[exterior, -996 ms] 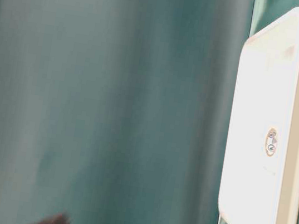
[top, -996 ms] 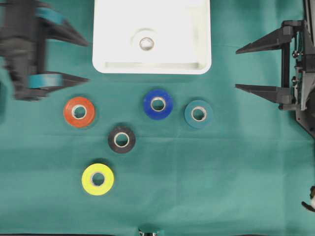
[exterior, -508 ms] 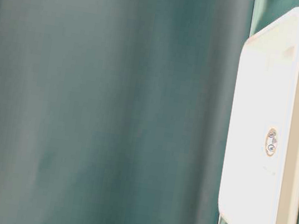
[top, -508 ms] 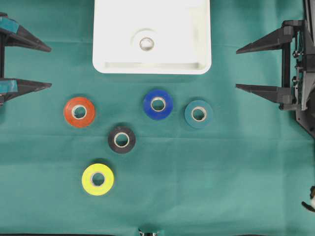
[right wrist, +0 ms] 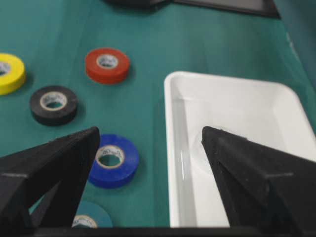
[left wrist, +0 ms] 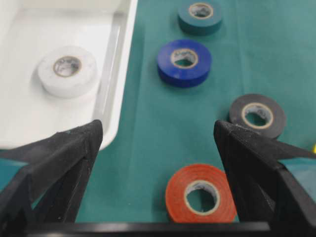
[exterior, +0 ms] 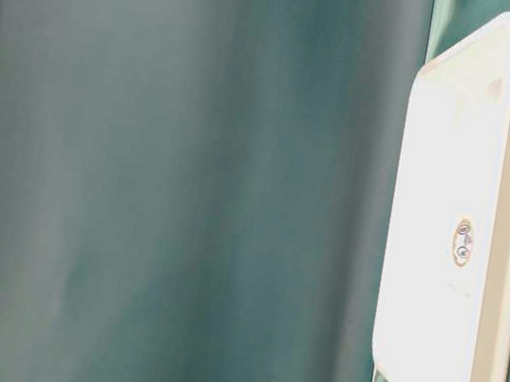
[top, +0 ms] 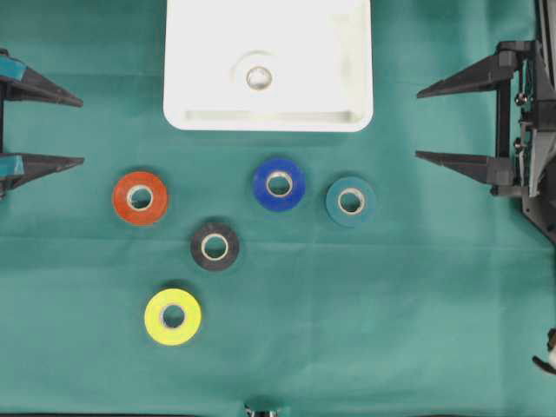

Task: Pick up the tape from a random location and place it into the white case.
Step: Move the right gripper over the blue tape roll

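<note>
The white case (top: 330, 52) lies at the top centre with a white tape (top: 246, 63) inside it. On the green cloth below lie an orange tape (top: 122, 198), a blue tape (top: 261, 184), a teal tape (top: 334, 201), a black tape (top: 198, 247) and a yellow tape (top: 152, 316). My left gripper (top: 83, 131) is open and empty at the left edge, up-left of the orange roll. My right gripper (top: 417, 122) is open and empty right of the case. In the left wrist view the orange tape (left wrist: 177, 190) sits low between the fingers of the left gripper (left wrist: 157, 126).
The right wrist view looks past the right gripper (right wrist: 150, 131) at the case's near rim (right wrist: 170, 148) and the blue tape (right wrist: 126, 160). The table-level view shows the white case (exterior: 455, 135) against blurred green cloth (exterior: 189, 181).
My left gripper has pulled back leftward from beside the case to the left edge, still open. The right gripper and all the tapes have stayed put.
</note>
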